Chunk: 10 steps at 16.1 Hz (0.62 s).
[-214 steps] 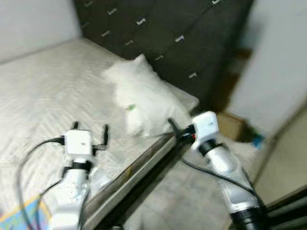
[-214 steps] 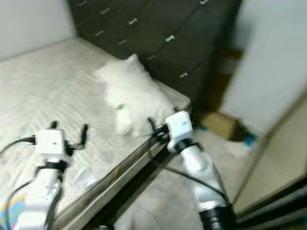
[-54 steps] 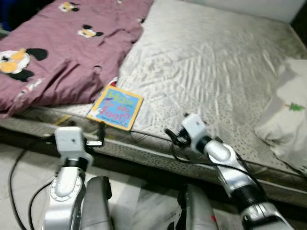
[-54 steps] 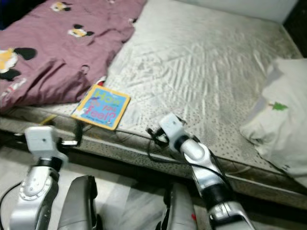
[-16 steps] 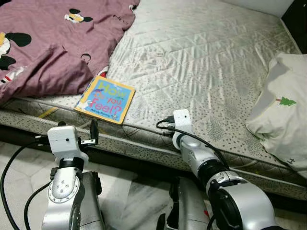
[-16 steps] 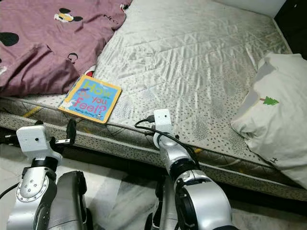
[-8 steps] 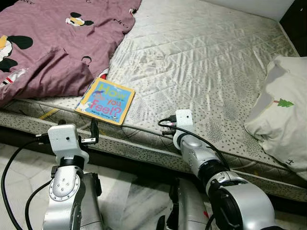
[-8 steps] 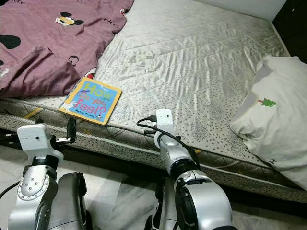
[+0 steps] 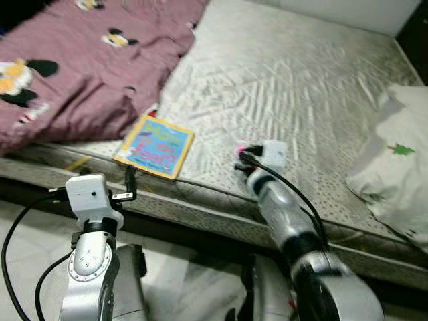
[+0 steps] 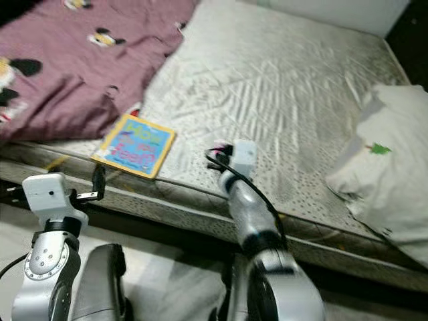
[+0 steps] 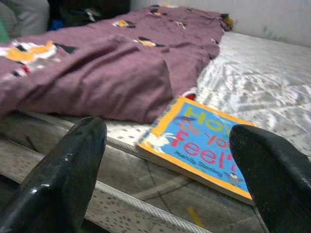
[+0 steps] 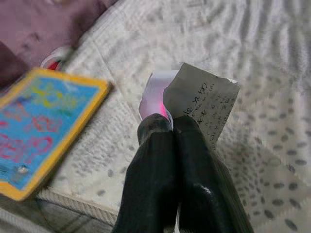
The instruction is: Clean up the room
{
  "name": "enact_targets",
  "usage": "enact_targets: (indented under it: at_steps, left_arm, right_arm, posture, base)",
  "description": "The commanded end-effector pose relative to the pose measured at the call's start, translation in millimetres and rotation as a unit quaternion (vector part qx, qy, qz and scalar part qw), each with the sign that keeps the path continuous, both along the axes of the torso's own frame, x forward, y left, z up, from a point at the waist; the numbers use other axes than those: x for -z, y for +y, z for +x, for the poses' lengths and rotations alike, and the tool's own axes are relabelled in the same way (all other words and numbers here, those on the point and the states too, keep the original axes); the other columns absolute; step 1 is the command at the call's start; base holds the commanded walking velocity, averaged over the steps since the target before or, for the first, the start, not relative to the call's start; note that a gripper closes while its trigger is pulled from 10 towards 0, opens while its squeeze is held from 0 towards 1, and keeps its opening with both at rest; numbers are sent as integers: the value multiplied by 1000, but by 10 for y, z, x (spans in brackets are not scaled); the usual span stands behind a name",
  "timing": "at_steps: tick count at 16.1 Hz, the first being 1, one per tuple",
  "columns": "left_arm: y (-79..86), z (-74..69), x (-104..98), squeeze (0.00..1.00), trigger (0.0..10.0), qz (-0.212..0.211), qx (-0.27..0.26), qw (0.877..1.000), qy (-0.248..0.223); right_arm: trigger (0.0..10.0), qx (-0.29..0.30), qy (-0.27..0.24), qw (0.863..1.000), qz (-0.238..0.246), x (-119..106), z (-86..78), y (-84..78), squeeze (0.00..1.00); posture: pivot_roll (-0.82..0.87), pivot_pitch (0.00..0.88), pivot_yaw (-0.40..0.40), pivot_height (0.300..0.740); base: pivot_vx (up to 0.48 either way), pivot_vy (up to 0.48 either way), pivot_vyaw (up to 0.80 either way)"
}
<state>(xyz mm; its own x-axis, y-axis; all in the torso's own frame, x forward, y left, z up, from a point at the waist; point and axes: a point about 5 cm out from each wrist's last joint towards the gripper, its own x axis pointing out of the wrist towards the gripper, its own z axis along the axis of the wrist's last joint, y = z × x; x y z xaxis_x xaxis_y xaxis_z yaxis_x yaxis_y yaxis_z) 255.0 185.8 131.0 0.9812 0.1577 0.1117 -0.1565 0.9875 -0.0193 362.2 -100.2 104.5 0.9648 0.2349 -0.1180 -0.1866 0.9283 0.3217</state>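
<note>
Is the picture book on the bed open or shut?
Shut. The picture book lies flat near the mattress edge with its blue, yellow-bordered front cover up; no inside pages show.

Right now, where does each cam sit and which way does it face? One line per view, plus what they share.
Left eye: on the head, looking down at the bed; both arms show, left gripper low before the bed edge.
Right eye: same head, same scene, with blanket and pillow.
Left wrist: along the open fingers toward the book.
Right wrist: along the right gripper, shut on a paper scrap.
Shared: all four show the book.
</note>
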Motion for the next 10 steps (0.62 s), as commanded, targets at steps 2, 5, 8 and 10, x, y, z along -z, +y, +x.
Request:
enact_targets:
  at_steps: [2, 5, 8, 10]
  left_arm:
    - [-20, 11, 14, 0, 10000, 12, 9, 1000, 4]
    - [18, 92, 3, 0, 10000, 7, 8, 1000, 0]
    - [-57, 204, -88, 0, 10000, 9, 28, 999, -22]
    - [-53, 219, -93, 0, 10000, 4, 28, 999, -24]
  right_arm:
    - [10000, -8, -65, 998, 1, -127, -130, -176, 0]
    - [10000, 4, -89, 996, 7, -179, -278, -285, 0]
    - [10000, -6, -109, 993, 40, -306, -319, -266, 0]
    - [10000, -16, -121, 992, 42, -438, -289, -199, 0]
  posture:
    - [59, 56, -86, 538]
    - [38, 42, -68, 538]
    - [42, 14, -76, 553]
    - [27, 19, -75, 578]
  base:
    - [0, 0, 0]
    - [0, 0, 0]
    - [0, 0, 0]
    - [0, 0, 0]
